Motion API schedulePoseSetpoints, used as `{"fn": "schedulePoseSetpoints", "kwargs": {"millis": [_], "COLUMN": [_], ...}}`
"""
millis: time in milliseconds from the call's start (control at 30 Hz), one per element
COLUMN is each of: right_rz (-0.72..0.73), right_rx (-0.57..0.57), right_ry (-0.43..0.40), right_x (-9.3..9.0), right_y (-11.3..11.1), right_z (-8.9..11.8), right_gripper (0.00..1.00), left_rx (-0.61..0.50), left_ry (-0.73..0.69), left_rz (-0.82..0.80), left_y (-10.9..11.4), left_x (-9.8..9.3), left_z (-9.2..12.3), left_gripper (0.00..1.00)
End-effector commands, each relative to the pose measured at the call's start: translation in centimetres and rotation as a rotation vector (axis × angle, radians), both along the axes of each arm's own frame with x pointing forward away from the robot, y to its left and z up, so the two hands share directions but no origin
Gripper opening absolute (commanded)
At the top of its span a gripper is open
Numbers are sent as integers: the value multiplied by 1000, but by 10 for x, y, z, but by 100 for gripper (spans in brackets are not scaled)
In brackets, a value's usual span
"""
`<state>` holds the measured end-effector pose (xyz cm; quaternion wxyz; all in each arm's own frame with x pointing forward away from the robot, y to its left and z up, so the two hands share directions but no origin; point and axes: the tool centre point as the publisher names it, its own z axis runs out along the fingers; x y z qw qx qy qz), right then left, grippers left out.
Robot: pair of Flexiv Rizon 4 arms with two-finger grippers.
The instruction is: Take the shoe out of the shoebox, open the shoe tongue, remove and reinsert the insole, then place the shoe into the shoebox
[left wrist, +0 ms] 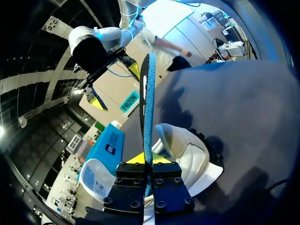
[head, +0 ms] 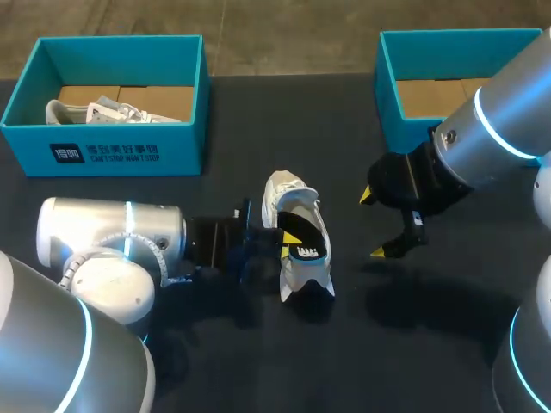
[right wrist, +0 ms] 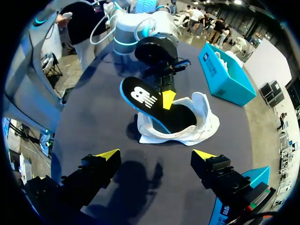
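A white shoe (head: pixel 293 196) lies on the dark table near the middle, its opening spread wide. The black insole with a blue rim (head: pixel 308 241) slants out of it, one end down inside the shoe. My left gripper (head: pixel 289 240) comes in low from the left and is shut on the insole's edge. In the left wrist view the insole (left wrist: pixel 147 103) stands edge-on between the closed fingers (left wrist: pixel 149 159), with the shoe (left wrist: pixel 190 157) beside it. My right gripper (head: pixel 373 224) hangs open to the right of the shoe; in its own view the gripper (right wrist: pixel 156 154) faces the shoe (right wrist: pixel 199 129) and insole (right wrist: pixel 140 96).
A teal shoebox (head: pixel 112 153) at the back left holds another white shoe (head: pixel 108 110). A second teal shoebox (head: pixel 389 95) stands at the back right, partly behind my right arm. Bare table lies in front of the shoe.
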<state>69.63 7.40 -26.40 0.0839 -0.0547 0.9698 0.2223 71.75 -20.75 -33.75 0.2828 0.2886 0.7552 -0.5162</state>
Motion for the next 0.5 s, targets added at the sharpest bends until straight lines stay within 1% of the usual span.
{"fn": "schedulePoseSetpoints", "kwargs": {"millis": [33,167,333,500], "right_rz": [1,1,1,1], "right_rx": [1,1,1,1], "right_ry": [0,0,0,0], "right_x": [0,0,0,0], "right_y": [0,0,0,0], "right_z": [-1,-1,-1,-1], "right_gripper": [100,100,100,100], "left_rx": [7,15,21,38], "left_ry": [-6,-13,-21,-28], "left_rz": [-7,-17,-15,-12], "left_y": [-13,-17,-15,-12], "left_x": [10,17,25,28], "left_z": [-12,-19,-29,-31], "left_gripper": [0,0,0,0]}}
